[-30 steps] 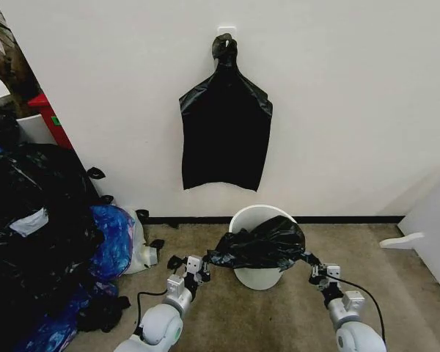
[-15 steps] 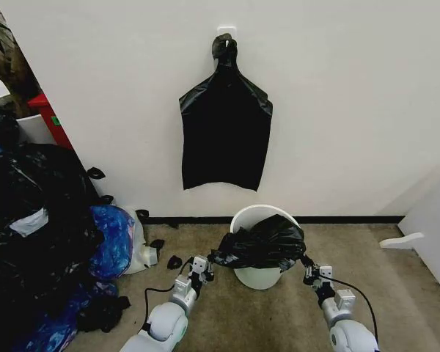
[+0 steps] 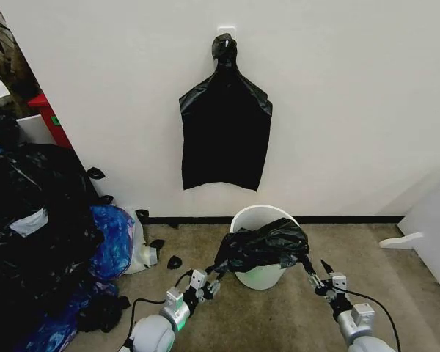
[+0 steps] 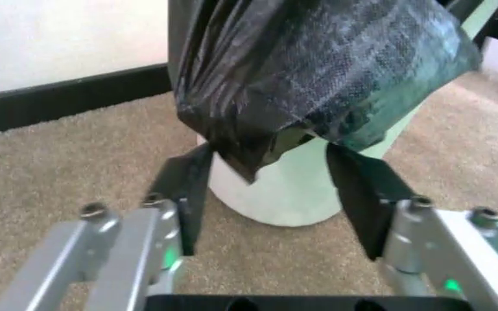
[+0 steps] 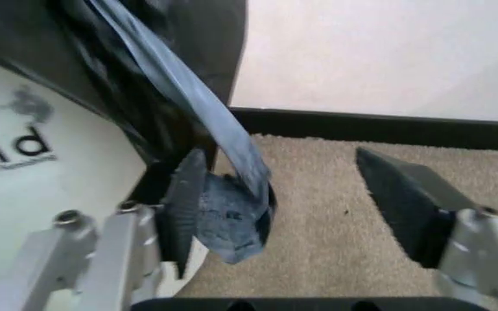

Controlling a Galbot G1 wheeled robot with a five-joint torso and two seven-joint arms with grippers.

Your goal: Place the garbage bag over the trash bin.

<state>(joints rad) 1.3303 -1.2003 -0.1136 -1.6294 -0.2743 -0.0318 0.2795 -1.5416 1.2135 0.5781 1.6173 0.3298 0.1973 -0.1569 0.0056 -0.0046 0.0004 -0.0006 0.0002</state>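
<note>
On tan carpet by the white wall, the garbage bag (image 3: 265, 246) lay draped over the trash bin (image 3: 262, 273), left hand (image 3: 209, 283) and right hand (image 3: 324, 281) both spread open beside it.

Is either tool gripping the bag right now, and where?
Neither: left tool and right tool are open. A bag corner lies loose against the right one.

Bin (image 3: 261, 275) stands on the carpet (image 3: 396, 293) just before the wall (image 3: 352, 110). Bag (image 3: 264, 246) lies over the bin's near rim and front wall. Left gripper (image 3: 209, 282) sits low at the bag's left, right gripper (image 3: 319, 277) at its right. Bag bunch (image 3: 226, 139) hangs on the wall above the bin. Heap (image 3: 37, 235) lies well left.
</note>
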